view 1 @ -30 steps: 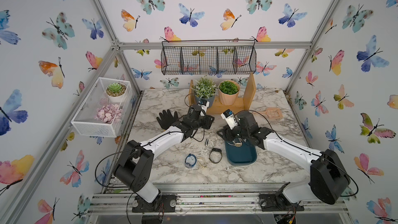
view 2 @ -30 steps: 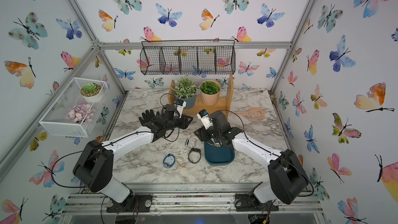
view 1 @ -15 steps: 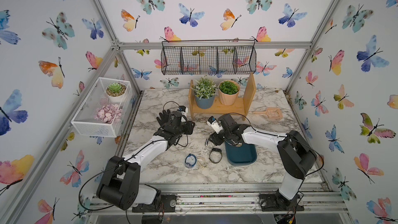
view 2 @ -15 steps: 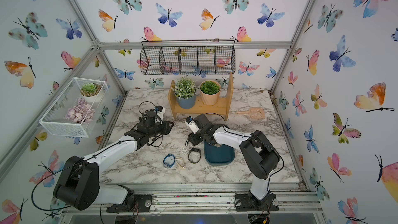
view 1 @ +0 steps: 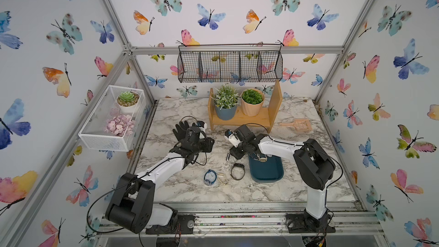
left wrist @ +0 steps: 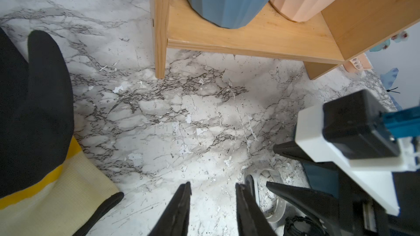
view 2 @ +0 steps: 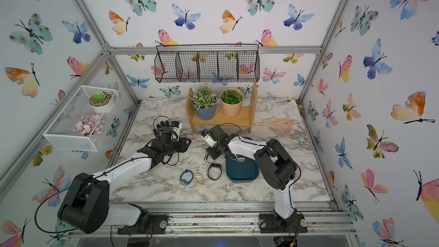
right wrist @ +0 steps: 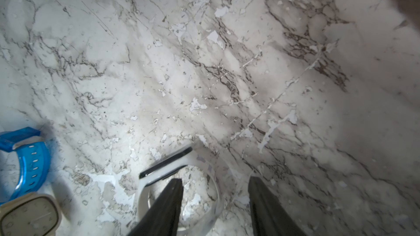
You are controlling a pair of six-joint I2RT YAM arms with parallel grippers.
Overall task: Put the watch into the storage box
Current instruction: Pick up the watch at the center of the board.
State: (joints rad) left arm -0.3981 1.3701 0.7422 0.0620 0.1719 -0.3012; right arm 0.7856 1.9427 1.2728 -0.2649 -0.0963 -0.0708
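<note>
The storage box [view 1: 267,171] [view 2: 242,171] is a dark teal tray at the front right of the marble table, and a metal-faced watch [view 1: 262,159] [view 2: 240,159] lies in its far end. Just left of the tray a white-strapped watch [view 1: 229,157] [right wrist: 163,170] rests on the marble. My right gripper [view 1: 234,156] [right wrist: 215,179] is open over it, one finger inside the strap loop and the other outside. My left gripper [view 1: 210,144] [left wrist: 213,184] is open over bare marble, holding nothing, with the white watch [left wrist: 281,206] just beside it.
A black watch [view 1: 238,171], a blue watch [view 1: 210,177] [right wrist: 29,157] and a beige square-faced watch [view 1: 222,178] [right wrist: 29,219] lie left of the tray. A black glove [view 1: 180,129] [left wrist: 34,110] lies by my left wrist. The wooden plant shelf [view 1: 242,117] stands behind.
My right gripper has moved left from above the tray down onto the white watch, its jaws narrowing. My left arm has drawn back to the left, near the glove.
</note>
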